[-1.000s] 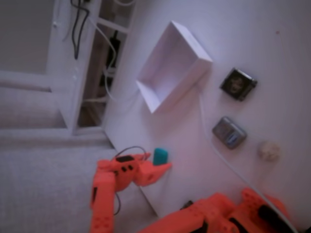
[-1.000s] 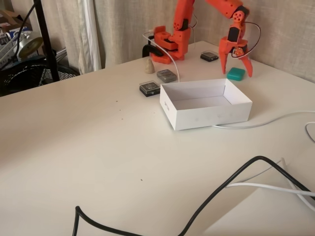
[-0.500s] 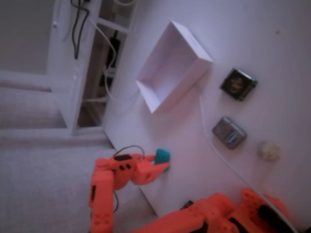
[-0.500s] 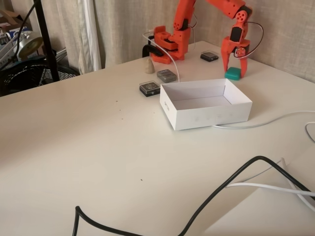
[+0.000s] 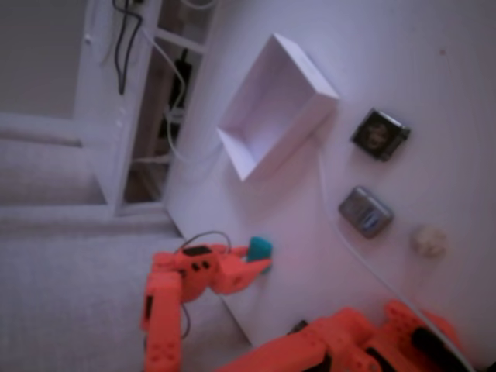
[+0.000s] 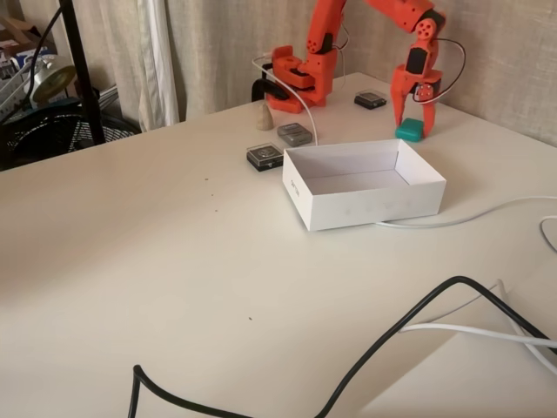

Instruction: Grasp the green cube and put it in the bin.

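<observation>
The small teal green cube [image 6: 409,131] rests on the white table just behind the bin's far right corner, near the table edge [image 5: 259,248]. My orange gripper [image 6: 413,131] points down over it with one finger on each side, both touching the block, so it is shut on the cube. In the other fixed view the gripper [image 5: 260,257] reaches in from the left at the table's edge. The bin [image 6: 365,207] is a shallow white box, and nothing shows on the floor of the bin [image 5: 249,159].
A dark square case [image 6: 265,157], a grey metallic case [image 6: 295,133] and a beige cone [image 6: 264,116] lie left of the bin. Another dark case [image 6: 371,99] sits near the arm's base [image 6: 296,77]. A white cable [image 6: 470,214] and a black cable [image 6: 418,322] cross the front right.
One second ago the fingers stood wide apart around the cube; they have since closed in onto its sides. Since half a second ago almost nothing has moved.
</observation>
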